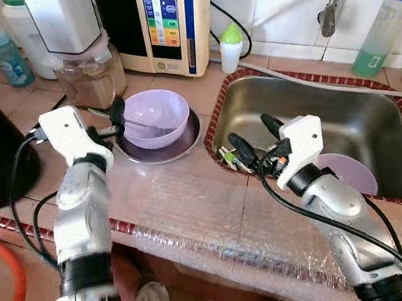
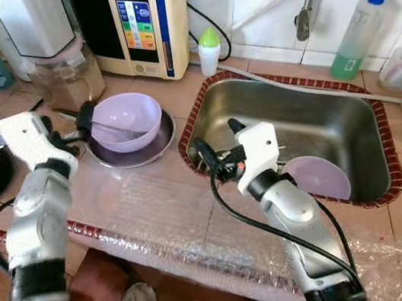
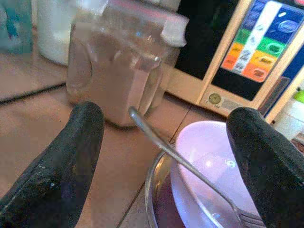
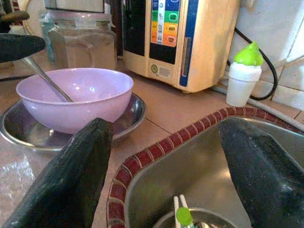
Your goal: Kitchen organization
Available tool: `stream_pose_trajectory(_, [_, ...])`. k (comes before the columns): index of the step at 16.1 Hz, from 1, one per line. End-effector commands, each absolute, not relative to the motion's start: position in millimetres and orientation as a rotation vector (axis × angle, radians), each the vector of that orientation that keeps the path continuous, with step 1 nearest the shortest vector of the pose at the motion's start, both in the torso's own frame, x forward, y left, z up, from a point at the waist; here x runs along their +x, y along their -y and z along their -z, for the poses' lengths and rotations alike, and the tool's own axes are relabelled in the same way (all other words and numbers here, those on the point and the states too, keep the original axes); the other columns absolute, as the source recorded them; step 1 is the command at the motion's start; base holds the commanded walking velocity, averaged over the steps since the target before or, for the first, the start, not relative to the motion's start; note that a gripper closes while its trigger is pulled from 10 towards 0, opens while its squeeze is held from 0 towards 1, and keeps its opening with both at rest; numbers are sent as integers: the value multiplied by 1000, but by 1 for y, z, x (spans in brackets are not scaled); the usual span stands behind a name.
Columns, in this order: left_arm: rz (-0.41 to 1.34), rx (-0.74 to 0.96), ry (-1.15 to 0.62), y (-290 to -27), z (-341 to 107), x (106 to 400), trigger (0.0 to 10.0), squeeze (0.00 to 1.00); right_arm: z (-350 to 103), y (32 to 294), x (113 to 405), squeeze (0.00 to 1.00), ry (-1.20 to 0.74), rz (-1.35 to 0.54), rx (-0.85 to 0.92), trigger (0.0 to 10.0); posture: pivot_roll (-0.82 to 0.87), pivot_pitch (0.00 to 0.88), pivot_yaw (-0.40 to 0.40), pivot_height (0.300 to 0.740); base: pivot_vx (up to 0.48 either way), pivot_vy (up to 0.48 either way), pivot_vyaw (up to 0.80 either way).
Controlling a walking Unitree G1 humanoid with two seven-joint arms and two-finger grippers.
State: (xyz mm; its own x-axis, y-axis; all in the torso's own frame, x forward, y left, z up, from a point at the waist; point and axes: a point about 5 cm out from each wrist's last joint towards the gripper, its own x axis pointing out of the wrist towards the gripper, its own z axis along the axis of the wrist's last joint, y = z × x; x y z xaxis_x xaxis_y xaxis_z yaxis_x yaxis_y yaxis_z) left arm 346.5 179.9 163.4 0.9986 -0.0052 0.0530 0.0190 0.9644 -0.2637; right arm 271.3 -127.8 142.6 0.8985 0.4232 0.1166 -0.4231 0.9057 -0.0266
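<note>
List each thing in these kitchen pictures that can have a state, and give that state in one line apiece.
Left hand: open, fingers either side of the fork handle.
Right hand: open, above the sink's near-left corner.
Purple bowl: upright, sitting in the metal plate.
Fork: leaning in the bowl, handle over the rim.
Purple plate: tilted inside the sink.
Jar: lid on, filled with brown powder.

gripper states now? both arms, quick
Left gripper: open, empty, fingers either side of the fork handle in the bowl.
Right gripper: open, empty, over the sink edge.
</note>
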Motion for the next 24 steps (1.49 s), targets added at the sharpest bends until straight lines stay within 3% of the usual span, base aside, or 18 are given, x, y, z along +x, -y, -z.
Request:
stream_pose_trajectory(1, [14, -277, 53, -181, -164, 349, 10000, 0, -146, 130, 270, 0, 129, -439, -6, 10000, -77, 54, -16, 740, 0, 0, 0])
stream_pose_trajectory(2, [24, -315, 41, -180, -164, 353, 3765, 0, -146, 129, 268, 0, 128, -447, -16, 10000, -91, 47, -9, 740, 0, 0, 0])
stream_pose_trajectory(3, [44, -349, 17, -178, -163, 357, 0, 0, -145, 128, 266, 0, 127, -455, -28, 10000, -96, 43, -6, 740, 0, 0, 0])
stream_pose_trajectory(5, [89, -437, 1, -173, -164, 361, 0, 0, -145, 127, 266, 0, 125, -463, -43, 10000, -102, 36, -2, 740, 0, 0, 0])
stream_pose_trajectory(16, [101, -532, -18, -177, -165, 370, 0, 0, -144, 129, 267, 0, 114, -451, -50, 10000, -108, 32, 0, 740, 0, 0, 0])
stream_pose_trajectory(24, [114, -549, -20, -177, -167, 374, 0, 0, -142, 110, 254, 0, 75, -673, 34, 10000, -106, 30, -1, 740, 0, 0, 0])
